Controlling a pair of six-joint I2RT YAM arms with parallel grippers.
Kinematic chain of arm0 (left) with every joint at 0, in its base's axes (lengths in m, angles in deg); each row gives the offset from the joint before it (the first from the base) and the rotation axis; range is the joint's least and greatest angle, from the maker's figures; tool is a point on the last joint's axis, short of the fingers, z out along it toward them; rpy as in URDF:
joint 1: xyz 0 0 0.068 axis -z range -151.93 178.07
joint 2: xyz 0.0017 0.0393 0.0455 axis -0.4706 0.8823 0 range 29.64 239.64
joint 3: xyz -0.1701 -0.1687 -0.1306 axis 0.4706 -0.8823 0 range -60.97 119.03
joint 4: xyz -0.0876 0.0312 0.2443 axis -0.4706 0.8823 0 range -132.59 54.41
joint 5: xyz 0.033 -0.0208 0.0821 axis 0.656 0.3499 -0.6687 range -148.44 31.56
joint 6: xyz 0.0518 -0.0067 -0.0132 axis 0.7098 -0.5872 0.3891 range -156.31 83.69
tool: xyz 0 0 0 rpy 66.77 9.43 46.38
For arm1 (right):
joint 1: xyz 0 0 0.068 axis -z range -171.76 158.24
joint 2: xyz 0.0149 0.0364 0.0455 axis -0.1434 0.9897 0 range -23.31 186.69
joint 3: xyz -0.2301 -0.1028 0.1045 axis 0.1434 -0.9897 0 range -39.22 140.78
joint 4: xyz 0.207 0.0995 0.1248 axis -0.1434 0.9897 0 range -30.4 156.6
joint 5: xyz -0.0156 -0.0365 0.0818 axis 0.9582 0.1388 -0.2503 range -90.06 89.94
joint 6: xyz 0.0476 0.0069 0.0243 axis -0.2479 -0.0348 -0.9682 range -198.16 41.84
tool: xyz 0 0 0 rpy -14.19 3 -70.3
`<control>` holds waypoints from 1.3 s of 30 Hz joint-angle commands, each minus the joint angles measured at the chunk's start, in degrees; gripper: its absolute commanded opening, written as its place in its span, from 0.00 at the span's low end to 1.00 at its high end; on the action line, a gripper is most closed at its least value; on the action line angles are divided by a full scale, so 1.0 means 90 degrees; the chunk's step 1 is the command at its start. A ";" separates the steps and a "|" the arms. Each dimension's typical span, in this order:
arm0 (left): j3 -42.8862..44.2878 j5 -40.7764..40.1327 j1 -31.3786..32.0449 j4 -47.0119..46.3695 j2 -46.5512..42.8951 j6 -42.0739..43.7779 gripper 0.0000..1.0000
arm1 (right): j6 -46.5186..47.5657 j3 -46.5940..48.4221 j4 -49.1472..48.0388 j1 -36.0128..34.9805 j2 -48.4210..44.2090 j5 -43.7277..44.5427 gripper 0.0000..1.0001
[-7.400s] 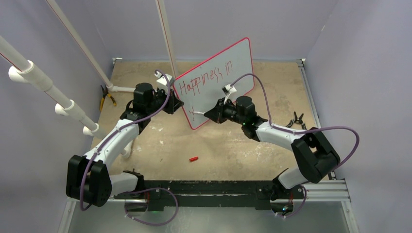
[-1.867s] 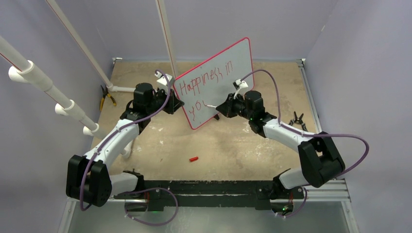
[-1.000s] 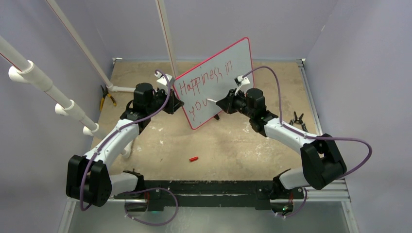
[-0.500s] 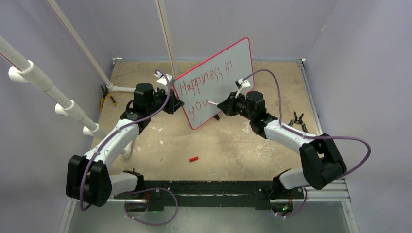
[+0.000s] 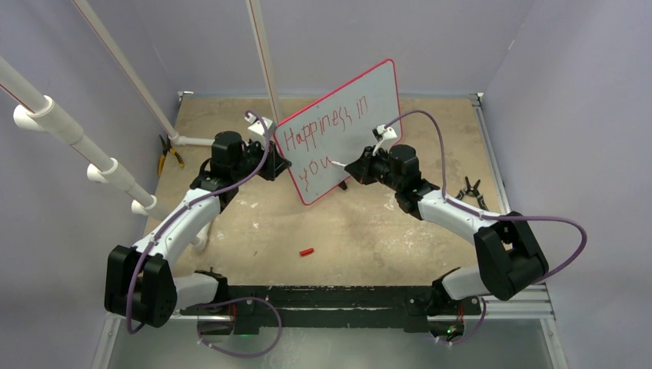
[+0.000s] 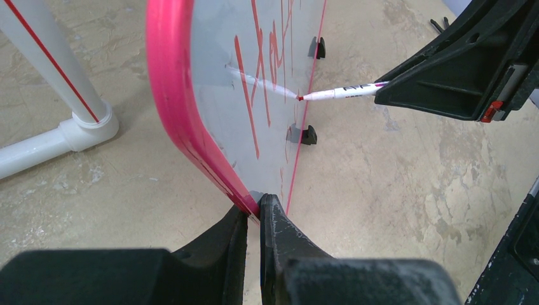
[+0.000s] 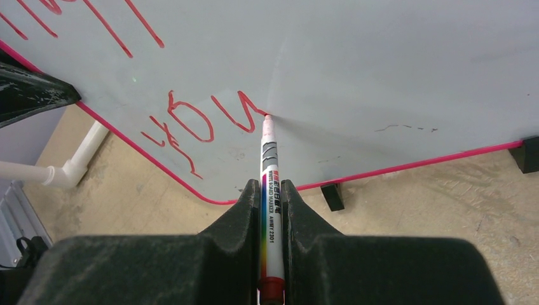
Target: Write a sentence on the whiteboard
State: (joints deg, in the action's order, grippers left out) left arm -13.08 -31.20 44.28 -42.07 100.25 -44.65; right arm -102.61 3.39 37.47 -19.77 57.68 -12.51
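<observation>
Your right pincer [image 7: 266,184] stays clenched on the slim white rainbow-striped marker [image 7: 267,152], tip touching the red-rimmed pale grey whiteboard [image 7: 381,76] straight ahead, and you've just finished "you", so the red handwritten sentence [image 7: 194,124] just left looks unfinished.

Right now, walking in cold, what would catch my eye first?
The whiteboard standing mid-table, a red sentence slanting across it. The right claw holds a marker with its tip on the board after "you", while the left claw pinches the board's red rim.
</observation>
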 commanded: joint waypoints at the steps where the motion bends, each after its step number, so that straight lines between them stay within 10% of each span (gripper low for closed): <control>1: 0.0059 0.0185 0.0142 0.0151 0.0055 0.0243 0.00 | 0.0031 0.0091 -0.0039 0.0018 -0.0005 0.0514 0.00; 39: 0.0067 0.0186 0.0143 0.0145 0.0048 0.0233 0.00 | -0.0135 0.0357 -0.0328 0.0057 -0.0176 0.0507 0.00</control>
State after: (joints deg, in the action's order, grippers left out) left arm -13.08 -30.74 44.35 -42.16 100.23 -44.65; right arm -103.07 4.72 35.83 -19.61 56.30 -11.26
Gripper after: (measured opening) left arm 0.087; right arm 0.122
